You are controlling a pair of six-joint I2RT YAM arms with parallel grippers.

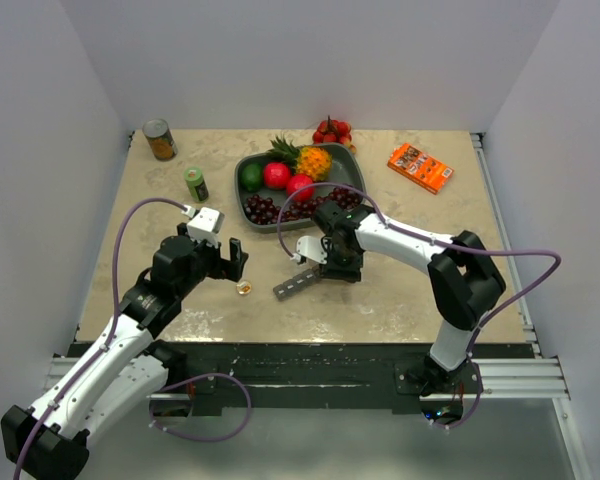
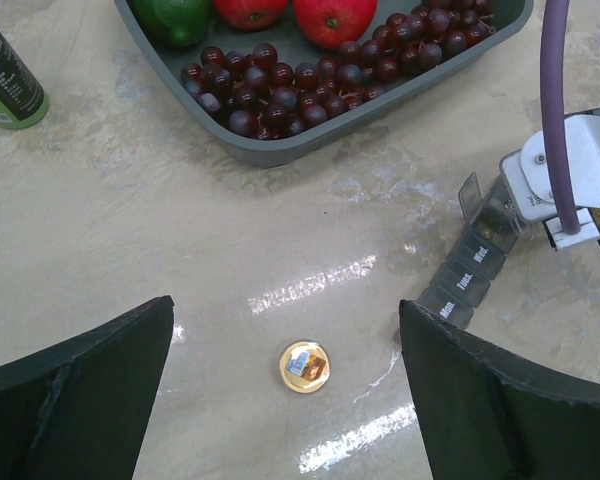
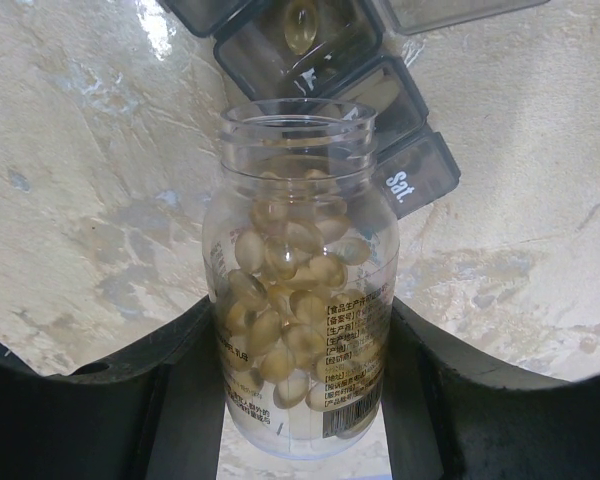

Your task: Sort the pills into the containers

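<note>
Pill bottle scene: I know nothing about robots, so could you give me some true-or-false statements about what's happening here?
The right fingers hold a clear bottle. True.
The bottle is empty. False: it holds many yellowish capsules.
The left fingers grip the gold cap. False: they are open; the cap lies on the table.
One open compartment of the pill box holds a capsule. True.
</note>
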